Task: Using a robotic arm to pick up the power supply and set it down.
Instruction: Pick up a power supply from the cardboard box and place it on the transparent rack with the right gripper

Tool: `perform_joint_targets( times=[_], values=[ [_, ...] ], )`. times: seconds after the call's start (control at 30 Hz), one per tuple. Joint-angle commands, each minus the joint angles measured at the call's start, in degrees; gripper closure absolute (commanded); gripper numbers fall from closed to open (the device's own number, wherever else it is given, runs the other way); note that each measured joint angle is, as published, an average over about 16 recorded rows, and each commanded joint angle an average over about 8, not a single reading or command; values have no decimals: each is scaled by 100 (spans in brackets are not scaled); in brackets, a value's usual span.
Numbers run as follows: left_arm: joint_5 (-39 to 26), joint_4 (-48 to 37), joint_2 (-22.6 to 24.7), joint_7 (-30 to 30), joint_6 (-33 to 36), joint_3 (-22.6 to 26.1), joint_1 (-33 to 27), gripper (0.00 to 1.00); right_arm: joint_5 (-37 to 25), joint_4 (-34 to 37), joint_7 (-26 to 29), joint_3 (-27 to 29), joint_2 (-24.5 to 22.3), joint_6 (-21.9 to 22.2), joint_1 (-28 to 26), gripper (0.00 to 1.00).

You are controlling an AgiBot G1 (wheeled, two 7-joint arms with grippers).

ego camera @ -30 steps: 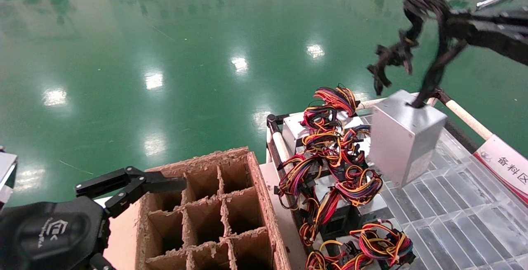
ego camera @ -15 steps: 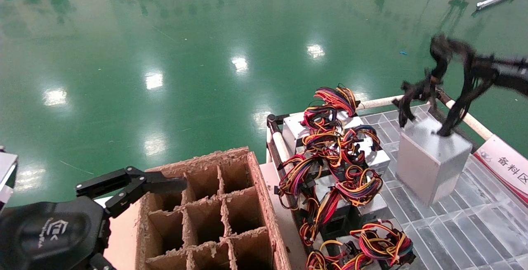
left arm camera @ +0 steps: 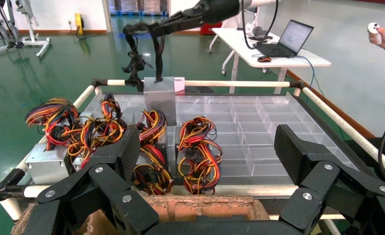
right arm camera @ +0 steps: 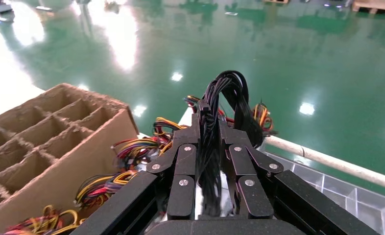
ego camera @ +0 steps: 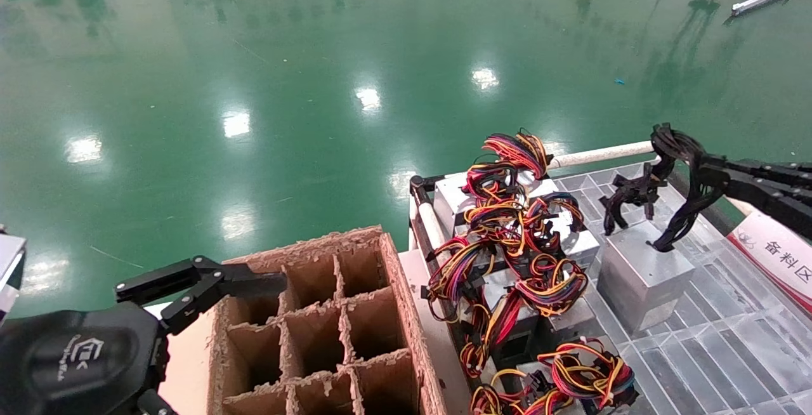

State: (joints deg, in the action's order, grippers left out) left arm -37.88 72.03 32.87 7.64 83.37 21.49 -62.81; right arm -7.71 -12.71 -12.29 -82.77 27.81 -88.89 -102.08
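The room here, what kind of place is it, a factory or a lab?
Probably a robotics test floor in a factory hall: glossy green floor, a cart of power supplies, and a laptop desk.

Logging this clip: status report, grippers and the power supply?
Right gripper shut on black cables. Power supply hangs from them, at or just above the clear tray. Left gripper open, parked by cardboard box. Colored-wire units close beside.

Left gripper: matte black linkage fingers, silver pivot screws; rounded black housing, white logo. Right gripper: same black links, silver screws.
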Motion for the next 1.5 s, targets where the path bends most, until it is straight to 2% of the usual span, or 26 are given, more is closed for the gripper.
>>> perform_joint_targets(
  times=[0.03, 0.23, 0.4, 0.93, 1.27, 1.5],
  values=[
    [0, 0, 0, 0, 0, 0, 0, 0, 127, 143, -58, 32, 74, 19, 212, 100],
    [0, 0, 0, 0, 0, 0, 0, 0, 339, 625, -129, 123, 480, 367, 584, 100],
    [0, 0, 0, 0, 0, 0, 0, 0, 424, 826, -142, 169, 718, 490, 718, 100],
    [1, 0, 0, 0, 0, 1, 0, 0, 376, 987, 33, 133, 945, 187, 663, 100],
    [1, 0, 0, -1, 0, 1, 0, 0, 471, 1169, 153, 187, 1115, 258, 1164, 100],
    [1, 0, -1, -1, -1, 1, 0, 0, 601, 1267, 104, 275, 1051, 266, 1324, 100]
  ],
)
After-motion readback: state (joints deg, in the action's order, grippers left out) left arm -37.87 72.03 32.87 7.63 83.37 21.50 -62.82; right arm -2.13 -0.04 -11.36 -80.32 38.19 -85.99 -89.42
